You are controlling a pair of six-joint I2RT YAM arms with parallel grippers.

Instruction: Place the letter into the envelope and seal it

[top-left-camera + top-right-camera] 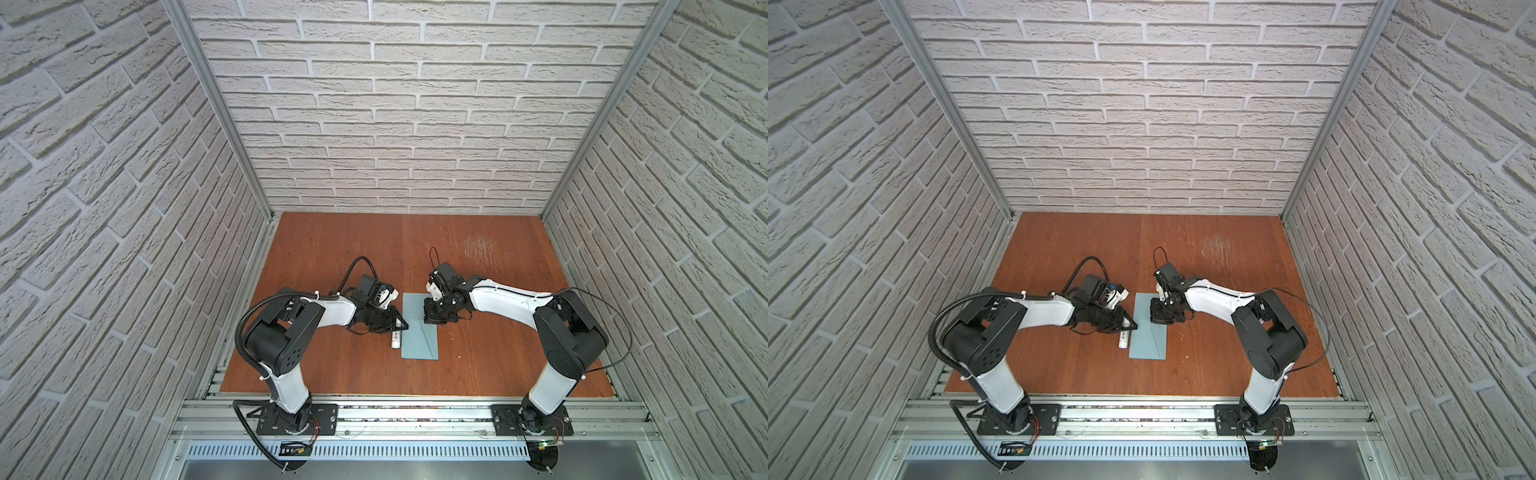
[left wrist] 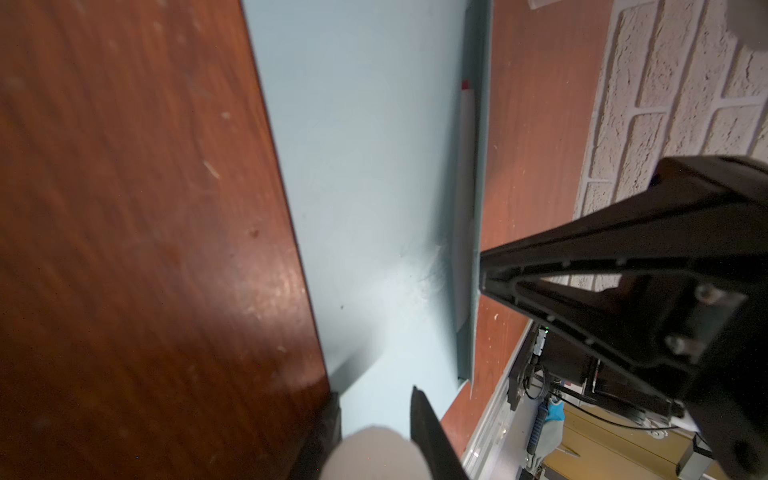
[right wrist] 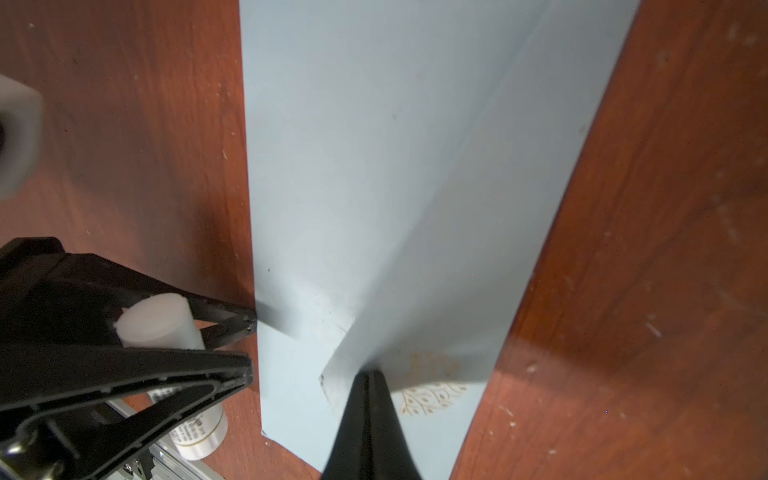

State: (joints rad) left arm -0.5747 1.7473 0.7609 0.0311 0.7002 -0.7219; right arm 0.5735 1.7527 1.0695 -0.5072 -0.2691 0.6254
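left gripper [image 3: 251, 343] clamping white stick [image 3: 158, 322], right gripper [image 3: 368, 376] closed, touching envelope [image 3: 374, 166]

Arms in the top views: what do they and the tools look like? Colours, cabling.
Both arms: white link shells, black joint housings, black base plates. Left arm carries a thick corrugated black conduit; right arm a thin black cable. Left tool and right tool: black, tapering triangular fingers.

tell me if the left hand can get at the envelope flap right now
Probably yes: the left hand, gripping the white stick, sits at the edge of the envelope with bare paper ahead. The shut right hand rests only at the tip of the flap.
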